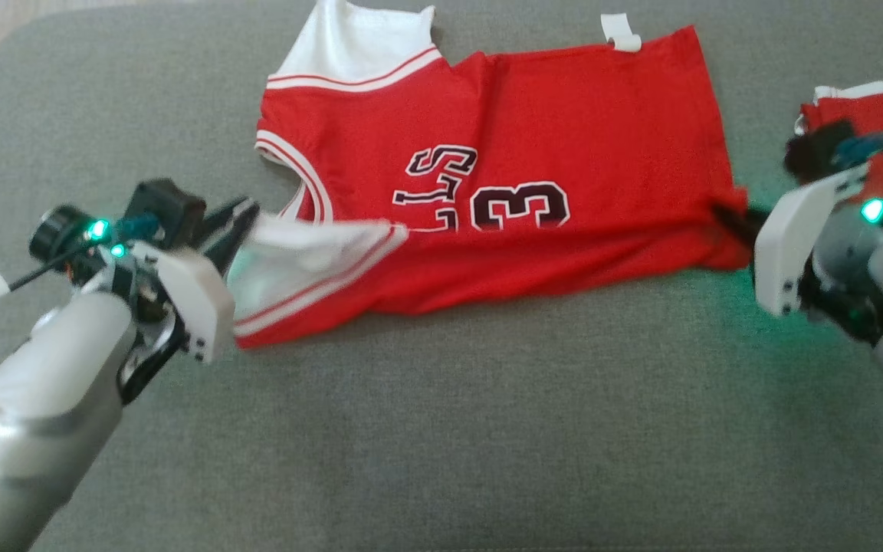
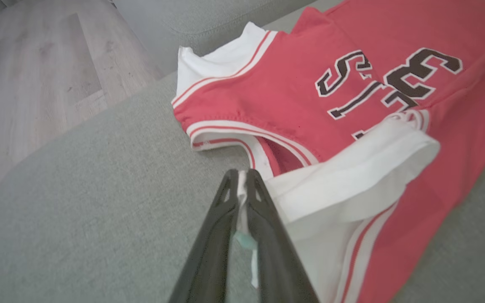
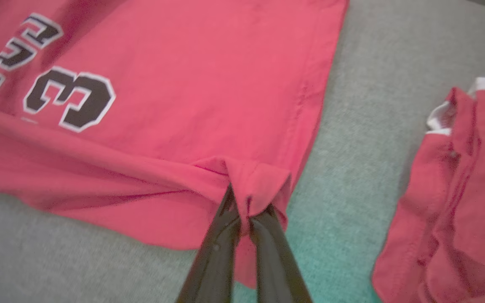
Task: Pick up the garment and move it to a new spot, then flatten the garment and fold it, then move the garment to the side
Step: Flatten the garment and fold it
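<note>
Garment (image 1: 564,115) between left end effector (image 1: 241,221) and right end effector (image 1: 731,219), both clamped on its corners.

The red basketball jersey (image 1: 564,115) carries black, white-edged letters (image 1: 441,176) of which "LS" can be read. Beside them stands a numeral "3" (image 1: 522,205). A fold covers the rest.

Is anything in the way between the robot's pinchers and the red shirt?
No, nothing. The left gripper pinches the red shirt at its white edge, and the right gripper pinches its bottom corner. Another red garment lies apart on the right and might crowd that side.
</note>
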Robot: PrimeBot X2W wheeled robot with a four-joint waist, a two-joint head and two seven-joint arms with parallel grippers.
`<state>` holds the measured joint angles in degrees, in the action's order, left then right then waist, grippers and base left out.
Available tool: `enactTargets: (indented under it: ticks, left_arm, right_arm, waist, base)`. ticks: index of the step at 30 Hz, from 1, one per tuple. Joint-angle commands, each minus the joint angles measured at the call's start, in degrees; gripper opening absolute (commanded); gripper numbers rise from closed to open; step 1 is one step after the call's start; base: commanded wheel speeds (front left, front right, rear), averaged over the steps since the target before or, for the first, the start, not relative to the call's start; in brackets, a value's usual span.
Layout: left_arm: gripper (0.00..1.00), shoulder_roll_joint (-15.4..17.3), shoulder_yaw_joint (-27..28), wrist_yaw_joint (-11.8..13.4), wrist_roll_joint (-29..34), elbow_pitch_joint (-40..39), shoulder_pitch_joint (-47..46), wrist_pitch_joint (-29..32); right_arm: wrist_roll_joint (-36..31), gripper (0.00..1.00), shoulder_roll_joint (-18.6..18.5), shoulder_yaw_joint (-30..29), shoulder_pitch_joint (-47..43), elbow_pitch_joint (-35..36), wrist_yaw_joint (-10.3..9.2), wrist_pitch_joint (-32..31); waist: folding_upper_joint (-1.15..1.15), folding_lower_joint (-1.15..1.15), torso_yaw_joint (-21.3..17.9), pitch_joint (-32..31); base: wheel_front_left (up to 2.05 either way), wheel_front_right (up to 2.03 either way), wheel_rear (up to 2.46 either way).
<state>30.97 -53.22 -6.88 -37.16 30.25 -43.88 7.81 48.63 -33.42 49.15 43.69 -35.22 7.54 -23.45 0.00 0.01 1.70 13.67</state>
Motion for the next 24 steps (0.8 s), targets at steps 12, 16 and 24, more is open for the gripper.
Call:
enactTargets:
  ticks: [12, 16, 24]
  left_arm:
    - [1.0, -5.5, 12.09, 9.89, 0.0, 6.14, -6.0, -22.08]
    - [1.0, -6.95, 19.45, 14.34, 1.83, -1.65, -1.32, -22.75]
    - [1.0, -11.15, 31.07, 17.91, 11.22, -17.74, 17.71, -22.79]
  right_arm:
    - [-5.01, 1.0, 9.9, -12.08, 3.56, -5.28, -0.05, 29.14]
    - [-7.63, 1.0, 13.78, -16.05, 1.59, -6.06, -0.05, 36.66]
    - [-21.77, 1.0, 24.1, -35.92, -11.96, 3.26, -0.05, 38.42]
  waist:
    - [0.0, -0.01, 0.17, -2.08]
    - [0.0, -0.01, 0.2, -4.68]
    - [0.0, -0.01, -0.01, -8.06]
  base:
    - [0.0, 0.0, 0.0]
    - [0.0, 0.0, 0.0]
    - [0.0, 0.0, 0.0]
